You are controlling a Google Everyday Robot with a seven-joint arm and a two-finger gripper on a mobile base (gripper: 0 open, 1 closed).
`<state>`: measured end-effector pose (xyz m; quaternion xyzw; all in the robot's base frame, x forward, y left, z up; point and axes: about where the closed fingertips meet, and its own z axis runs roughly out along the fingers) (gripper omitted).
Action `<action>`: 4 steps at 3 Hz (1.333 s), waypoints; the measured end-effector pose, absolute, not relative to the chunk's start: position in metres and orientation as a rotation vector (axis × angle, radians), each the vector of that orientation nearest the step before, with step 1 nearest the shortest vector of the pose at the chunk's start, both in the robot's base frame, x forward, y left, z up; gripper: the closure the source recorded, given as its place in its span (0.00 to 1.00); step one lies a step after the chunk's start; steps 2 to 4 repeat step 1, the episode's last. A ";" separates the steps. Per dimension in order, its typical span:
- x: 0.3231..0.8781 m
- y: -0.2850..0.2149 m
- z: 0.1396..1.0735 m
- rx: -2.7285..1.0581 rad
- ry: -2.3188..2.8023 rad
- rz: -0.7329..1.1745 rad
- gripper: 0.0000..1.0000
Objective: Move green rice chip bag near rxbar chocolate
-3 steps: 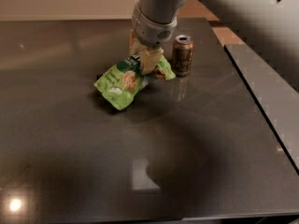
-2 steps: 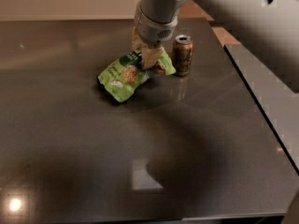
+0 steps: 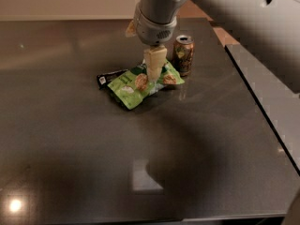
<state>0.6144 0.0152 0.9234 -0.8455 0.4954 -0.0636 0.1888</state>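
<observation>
- The claw (image 3: 153, 78) hangs from a thick grey arm (image 3: 157, 13) that comes in from the top of the frame, a little right of centre, and points down at a slant toward the counter (image 3: 70, 139).
- Its pale, cream-coloured tips are wide open above the green rice chip bag (image 3: 126, 86) — not holding the crinkly pouch.
- The bag lies just above the centre of the frame, its lower-left corner spread flat on the dark surface and its right end reaching toward the right.
- The rxbar chocolate (image 3: 108, 78) sits at the bag's upper-left edge — a small black wrapper with a white mark, touching the bag or partly tucked under it; which of the two cannot be told.
- A brown-gold drink can (image 3: 183, 54) stands upright just beside the bag's right end, to the upper right of the claw.
- The counter is dark and glossy, with a bright light reflection in the lower-left corner.
</observation>
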 end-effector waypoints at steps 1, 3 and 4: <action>0.614 0.015 0.923 -2.378 1.393 -0.179 0.00; 0.614 0.015 0.923 -2.378 1.393 -0.179 0.00; 0.614 0.015 0.923 -2.378 1.393 -0.179 0.00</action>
